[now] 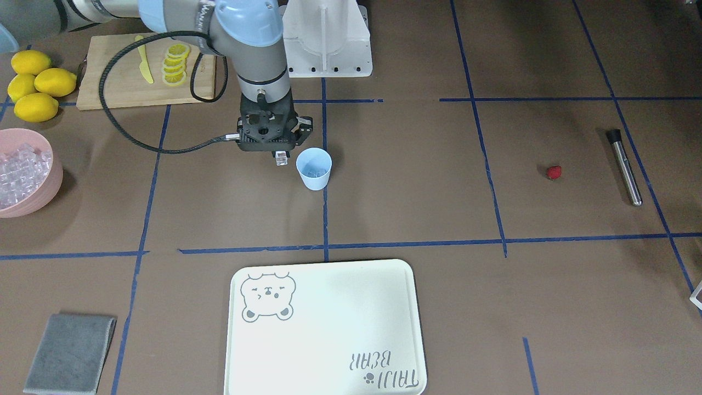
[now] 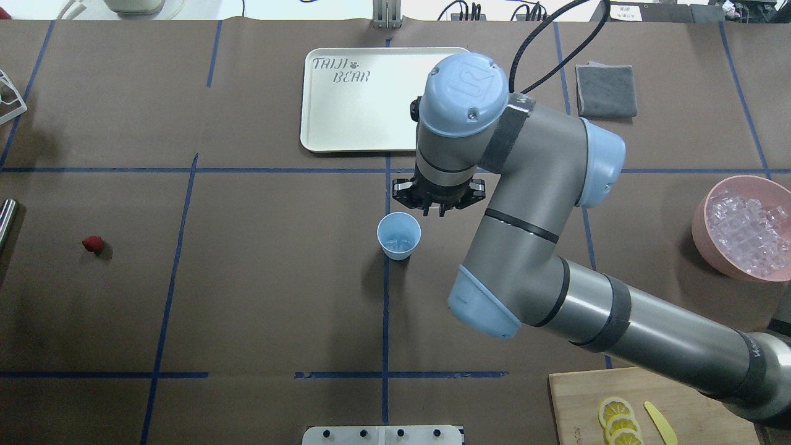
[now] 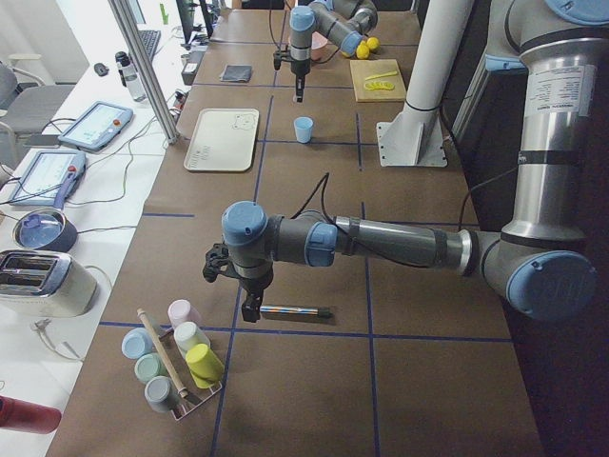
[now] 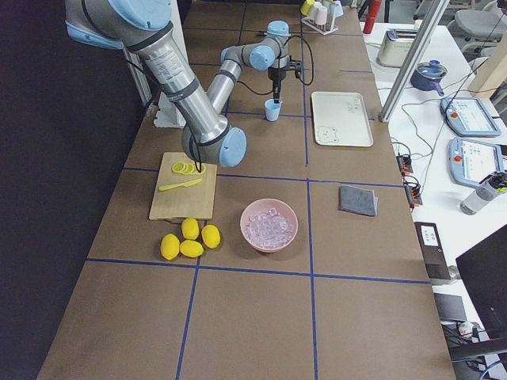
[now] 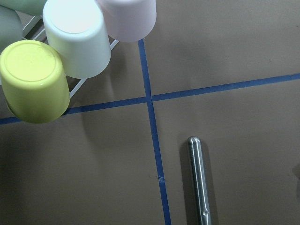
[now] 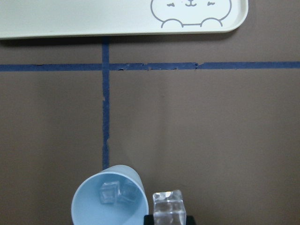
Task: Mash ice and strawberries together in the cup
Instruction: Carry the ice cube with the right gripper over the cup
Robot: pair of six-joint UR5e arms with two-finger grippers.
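left pincer (image 3: 248, 310) by metal rod (image 3: 297, 310) end | right pincer (image 3: 299, 95) near cup (image 3: 304, 129) | tray (image 3: 222, 139) near cup

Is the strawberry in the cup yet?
No, the strawberry lies on the table far from the cup, which holds only ice.

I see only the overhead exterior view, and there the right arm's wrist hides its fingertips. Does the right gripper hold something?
Observer: Yes. The right gripper is shut on one clear ice cube.
Operator: Is this cube over the small light blue plastic cup?
Observer: No, it hangs beside the rim, not over the opening.
Operator: Where is the left gripper?
Observer: The left gripper hangs by one end of a slim steel rod, near a rack of pastel plastic cups. I cannot tell if it is open or shut.
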